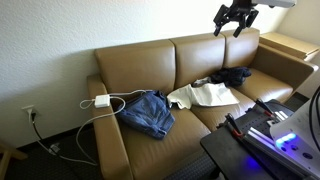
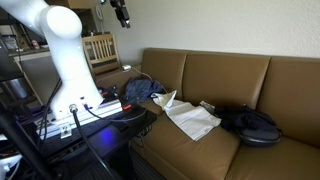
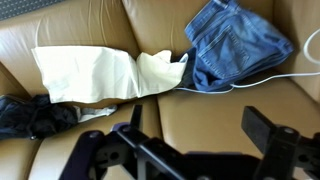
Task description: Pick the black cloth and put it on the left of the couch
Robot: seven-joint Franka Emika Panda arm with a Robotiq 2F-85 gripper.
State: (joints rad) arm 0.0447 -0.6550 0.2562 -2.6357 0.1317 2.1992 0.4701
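Note:
The black cloth [image 1: 232,76] lies crumpled on the brown couch [image 1: 200,55], on the seat next to a white cloth [image 1: 205,95]. It also shows in an exterior view [image 2: 250,125] and at the left edge of the wrist view [image 3: 30,118]. My gripper [image 1: 235,18] hangs high above the couch back, open and empty; it also shows in an exterior view [image 2: 120,12]. In the wrist view its two fingers [image 3: 200,135] are spread wide over the bare couch back, well apart from the black cloth.
Blue jeans [image 1: 148,112] lie on the other seat, with a white charger and cable [image 1: 100,100] beside them. The white cloth [image 3: 100,72] lies between the jeans [image 3: 235,45] and the black cloth. A wooden side table [image 1: 290,45] stands past the couch.

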